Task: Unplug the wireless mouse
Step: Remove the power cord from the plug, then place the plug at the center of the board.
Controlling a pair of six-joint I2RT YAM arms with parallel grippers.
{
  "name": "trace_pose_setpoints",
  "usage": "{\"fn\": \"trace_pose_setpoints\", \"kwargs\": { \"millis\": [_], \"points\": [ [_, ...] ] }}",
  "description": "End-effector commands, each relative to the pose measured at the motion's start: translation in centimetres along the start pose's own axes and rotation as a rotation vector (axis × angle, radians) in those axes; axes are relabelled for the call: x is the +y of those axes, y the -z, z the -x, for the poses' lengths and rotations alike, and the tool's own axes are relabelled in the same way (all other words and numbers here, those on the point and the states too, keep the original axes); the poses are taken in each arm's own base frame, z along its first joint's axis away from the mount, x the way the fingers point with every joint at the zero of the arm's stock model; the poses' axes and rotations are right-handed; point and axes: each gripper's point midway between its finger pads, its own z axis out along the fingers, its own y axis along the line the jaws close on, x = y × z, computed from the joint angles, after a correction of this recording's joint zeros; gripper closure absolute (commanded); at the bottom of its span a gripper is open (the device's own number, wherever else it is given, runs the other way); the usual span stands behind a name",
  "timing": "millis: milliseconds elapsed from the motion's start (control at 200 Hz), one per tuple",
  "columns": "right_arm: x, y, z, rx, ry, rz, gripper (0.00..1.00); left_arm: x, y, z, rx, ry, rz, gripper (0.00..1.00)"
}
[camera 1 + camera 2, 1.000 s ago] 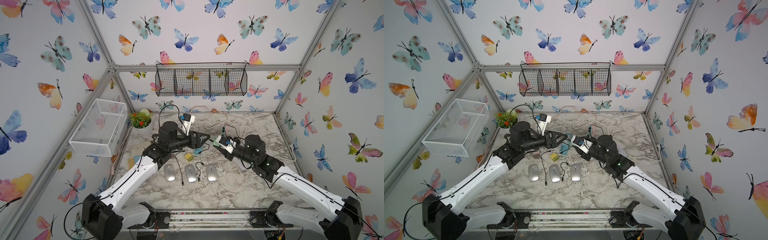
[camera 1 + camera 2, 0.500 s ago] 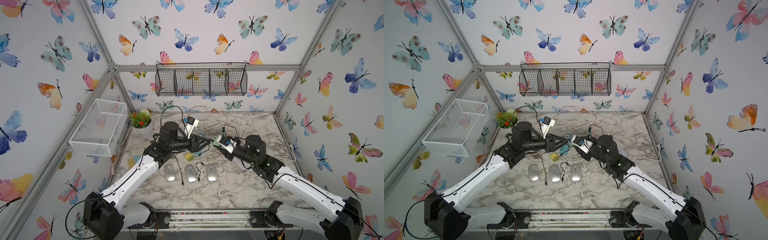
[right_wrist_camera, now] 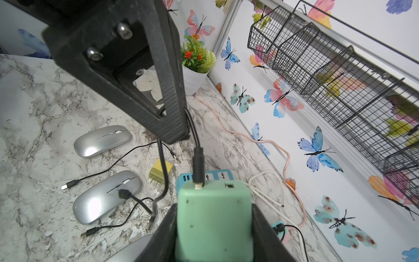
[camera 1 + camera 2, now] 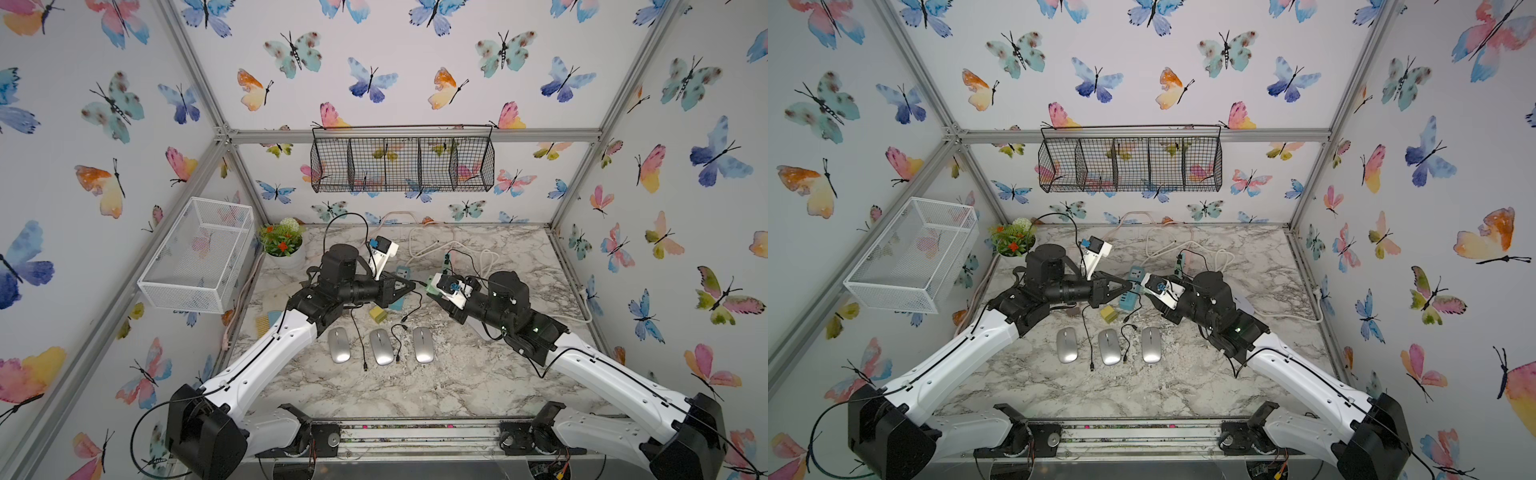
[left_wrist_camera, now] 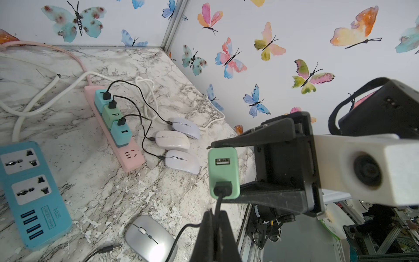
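Wireless mice [image 4: 381, 346]: I count three silver ones in a row on the desk [image 4: 415, 386], on the arm-base side of the blue power strip [image 5: 34, 192]; neither arm touches them.
Green charger [image 3: 214, 217]: lifted off the desk, just beside the blue power strip.
Right jaws: clamped on the green charger's two sides.
Black cable [image 5: 218, 205]: its plug sits in the green charger's port, with a sliver of metal showing at the mouth; I cannot tell which mouse it runs to.
Left jaws: together, pinching the black cable just behind that plug.
Yellow adapter [image 4: 378, 314]: on the desk between the blue power strip and the silver mice.
Pink power strip [image 5: 127, 156]: farther back on the desk than the blue power strip, carrying three chargers, with three white mice [image 5: 172, 140] just beside it.
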Motion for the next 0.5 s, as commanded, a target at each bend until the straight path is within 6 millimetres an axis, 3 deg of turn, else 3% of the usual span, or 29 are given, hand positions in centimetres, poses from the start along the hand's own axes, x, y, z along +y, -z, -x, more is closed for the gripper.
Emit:
{"fn": "trace_pose_setpoints", "kwargs": {
  "millis": [0,305,496],
  "points": [
    [-0.3,0.9,-4.1,0.146,0.001,-0.061,0.84,0.2,2.7,2.3,-0.081,-0.036,0.031,1.0],
    [-0.3,0.4,-4.6,0.17,-0.024,-0.066,0.86,0.5,3.5,2.9,-0.102,-0.041,0.039,1.0],
    [-0.9,-1.0,-6.7,0.238,-0.185,-0.131,0.99,3.0,4.1,2.3,-0.126,-0.006,0.172,1.0]
  ]
}}
